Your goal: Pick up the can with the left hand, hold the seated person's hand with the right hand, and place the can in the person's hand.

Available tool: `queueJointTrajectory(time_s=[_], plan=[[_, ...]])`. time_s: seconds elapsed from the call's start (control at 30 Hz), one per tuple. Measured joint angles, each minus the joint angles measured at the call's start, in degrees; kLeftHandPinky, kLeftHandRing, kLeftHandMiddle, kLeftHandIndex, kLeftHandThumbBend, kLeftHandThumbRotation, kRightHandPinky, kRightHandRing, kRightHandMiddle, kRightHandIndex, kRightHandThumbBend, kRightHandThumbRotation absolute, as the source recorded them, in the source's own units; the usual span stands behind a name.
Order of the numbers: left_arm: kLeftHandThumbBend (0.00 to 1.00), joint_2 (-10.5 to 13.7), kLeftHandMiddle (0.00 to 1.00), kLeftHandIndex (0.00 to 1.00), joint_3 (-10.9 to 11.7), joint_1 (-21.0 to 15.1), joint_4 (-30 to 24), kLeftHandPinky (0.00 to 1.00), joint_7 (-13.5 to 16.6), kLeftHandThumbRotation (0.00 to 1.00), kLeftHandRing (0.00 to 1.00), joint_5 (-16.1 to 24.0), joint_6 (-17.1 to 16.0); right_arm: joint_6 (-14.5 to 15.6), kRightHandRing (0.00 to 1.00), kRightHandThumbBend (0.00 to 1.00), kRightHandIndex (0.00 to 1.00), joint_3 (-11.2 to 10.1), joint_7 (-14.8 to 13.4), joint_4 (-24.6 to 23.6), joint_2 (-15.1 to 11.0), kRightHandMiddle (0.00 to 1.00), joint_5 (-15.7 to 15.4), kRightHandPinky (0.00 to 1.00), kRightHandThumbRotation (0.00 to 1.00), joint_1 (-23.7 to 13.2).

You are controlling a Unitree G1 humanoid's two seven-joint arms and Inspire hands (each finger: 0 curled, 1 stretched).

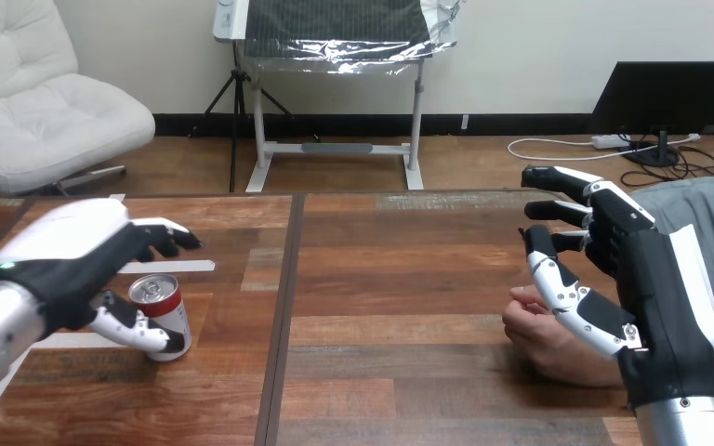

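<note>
- The can (162, 309) stands up straight on the left part of the wooden table (409, 279). It is red and white and has a shiny silver top.
- The can's bottom is flat on the wood. It is not lifted.
- The robot's left hand (65, 269) is right at the can, coming in from the left side.
- Its fingers (163, 234) reach out over the top of the can. They are loose and a little bent, and there is a gap between them and the can's top.
- Its thumb sits low, in front of the bottom of the can. I cannot tell if the thumb touches the can.
- So the left hand is loose and not closed on the can.
- A thin white strip of tape (191, 267) lies on the table just behind the can.
- A dark line (279, 316) runs down the table a little to the right of the can.
- Far over on the right side, well apart from the can, the person's hand (544, 325) rests on the table. Its fingers are curled in a bit and it holds nothing.
- The robot's right hand (655, 279) is up just beside and above the person's hand.
- Its fingers are spread out and nearly straight, pointing to the left. Its thumb shows in front of the person's hand.
- The right hand is not closed on the person's hand. It grips nothing.
</note>
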Motion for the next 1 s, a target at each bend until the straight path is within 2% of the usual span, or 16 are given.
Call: queueJointTrajectory(time_s=[0.5,1.0], plan=[[0.82,0.2,0.79,0.78,-5.7,-5.5,5.9,0.71,-0.8,0.17,0.78,2.1,-1.7,0.8,0.71,0.28,0.71,-0.1,0.8,-0.1,-0.4,0.78,0.0,0.57,0.00,-0.3],[0.79,0.2,0.78,0.76,-9.0,-9.5,9.8,0.68,-0.9,0.18,0.76,4.6,-1.3,1.2,0.71,0.28,0.71,-0.5,1.2,-0.1,-1.7,0.78,0.1,0.57,0.00,-0.6]])
